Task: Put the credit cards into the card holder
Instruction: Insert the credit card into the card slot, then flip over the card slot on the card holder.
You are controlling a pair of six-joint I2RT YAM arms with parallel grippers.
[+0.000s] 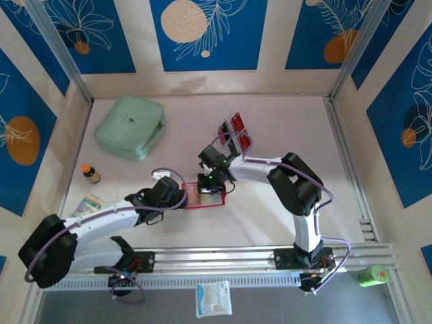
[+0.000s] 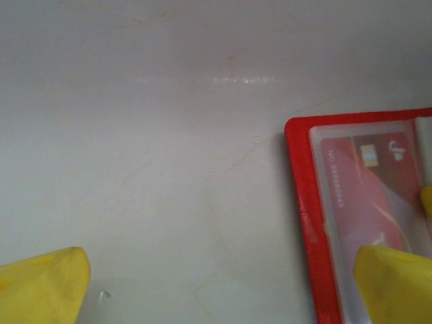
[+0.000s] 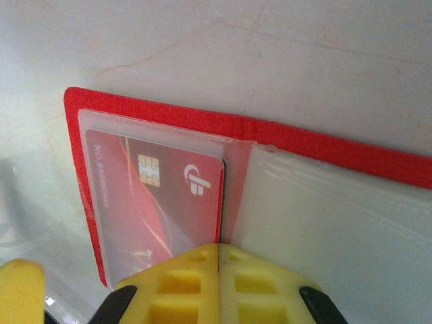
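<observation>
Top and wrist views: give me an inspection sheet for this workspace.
Surface: pale table, scuffed.
Job's things: wallet open flat, one card in its clear sleeve; more cards in the rack.
Clutter: green case, bottle, packet at left.
Grippers: left gripper open, one finger over the wallet; right gripper shut at the wallet's fold.
Cables: purple cables loop along both arms.
Surroundings: blue floral panels; can and pouch beyond the rail.
</observation>
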